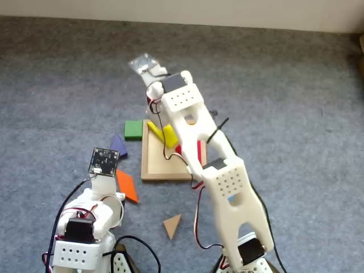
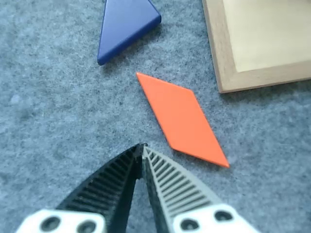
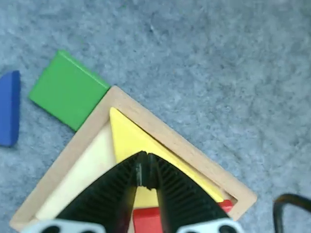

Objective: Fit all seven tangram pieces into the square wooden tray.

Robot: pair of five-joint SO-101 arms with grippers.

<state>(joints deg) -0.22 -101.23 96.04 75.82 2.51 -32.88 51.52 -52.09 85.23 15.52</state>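
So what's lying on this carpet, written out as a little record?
tray: square wooden tray, on grey carpet
in tray: yellow triangle, red piece
outside tray: green square, blue triangle, orange parallelogram, tan triangle
left gripper: shut, near orange parallelogram
right gripper: shut, over yellow triangle
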